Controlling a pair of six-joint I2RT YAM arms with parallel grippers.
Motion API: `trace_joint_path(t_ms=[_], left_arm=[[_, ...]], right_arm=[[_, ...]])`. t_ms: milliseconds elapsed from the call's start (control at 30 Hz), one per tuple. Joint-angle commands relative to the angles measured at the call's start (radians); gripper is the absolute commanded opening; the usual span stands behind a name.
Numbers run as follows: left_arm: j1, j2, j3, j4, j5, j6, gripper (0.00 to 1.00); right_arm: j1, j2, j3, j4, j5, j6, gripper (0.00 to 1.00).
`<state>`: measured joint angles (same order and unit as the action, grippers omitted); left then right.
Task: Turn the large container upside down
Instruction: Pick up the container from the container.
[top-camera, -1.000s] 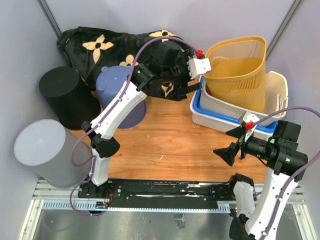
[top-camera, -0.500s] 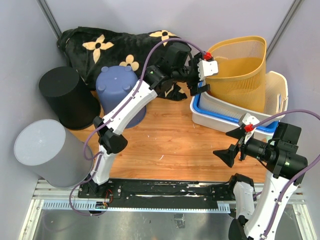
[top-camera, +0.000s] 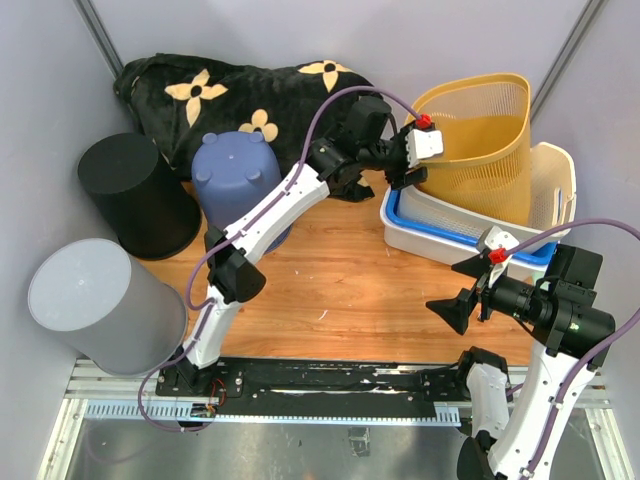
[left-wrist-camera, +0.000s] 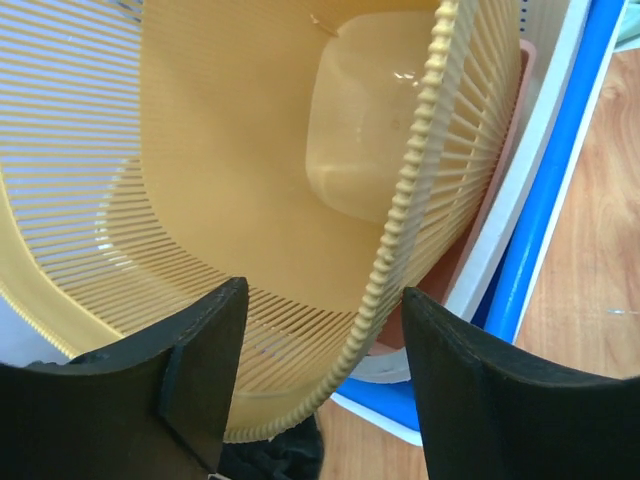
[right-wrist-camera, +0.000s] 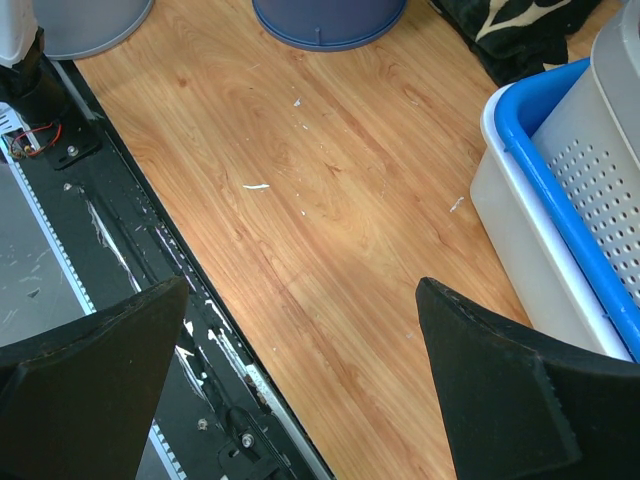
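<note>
The large container is a yellow slatted basket (top-camera: 480, 140), standing upright with its mouth up inside stacked tubs at the back right. My left gripper (top-camera: 415, 160) is at its left rim. In the left wrist view the ribbed rim (left-wrist-camera: 400, 230) runs down between the two black fingers, one inside the basket (left-wrist-camera: 240, 150) and one outside, with a gap on each side. So the left gripper (left-wrist-camera: 322, 292) is open astride the rim. My right gripper (top-camera: 458, 285) hovers open over bare wood in front of the tubs, and nothing lies between the fingers of this gripper (right-wrist-camera: 302, 285).
The basket sits in a white tub (top-camera: 400, 225) with a blue liner (right-wrist-camera: 540, 170) and a perforated pale bin (top-camera: 555, 175). A black flowered blanket (top-camera: 220, 90) lies at the back. A black bin (top-camera: 130, 190), a blue bucket (top-camera: 235, 175) and a grey bin (top-camera: 95, 300) stand upside down at the left.
My left arm has reached right from over the blanket to the basket's rim, and its jaws have narrowed a little around it. The right arm has not moved.
</note>
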<state>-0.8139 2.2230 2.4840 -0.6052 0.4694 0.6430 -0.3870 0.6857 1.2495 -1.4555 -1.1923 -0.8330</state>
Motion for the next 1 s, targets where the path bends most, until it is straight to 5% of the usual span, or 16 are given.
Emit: trace_joint_path(t_ms=[0,133,400,700,867,967], left_arm=[[-0.005,-0.064,-0.068,0.032,0.024,0.011,0.56],[-0.007,-0.094,-0.090,0.024,0.004,0.029,0.02],[-0.049,-0.080,0.033,0.008,-0.103,-0.013,0.00],[-0.048,-0.225,0.187,0.250,-0.217,-0.222,0.00],[0.123,-0.394,0.141,0.253,-0.054,-0.482,0.00],[0.317,-0.502,0.048,0.323,0.133,-0.708,0.00]], right_arm=[[-0.018,0.007,-0.003,-0.014,-0.012,-0.010,1.00],[-0.018,0.010,-0.005,-0.019,-0.017,-0.021,1.00],[-0.018,0.010,-0.004,-0.021,-0.017,-0.023,1.00],[-0.018,0.014,0.000,-0.037,-0.018,-0.044,1.00],[-0.018,0.030,0.022,-0.086,0.000,-0.082,1.00],[-0.016,0.051,0.045,-0.129,0.018,-0.118,1.00]])
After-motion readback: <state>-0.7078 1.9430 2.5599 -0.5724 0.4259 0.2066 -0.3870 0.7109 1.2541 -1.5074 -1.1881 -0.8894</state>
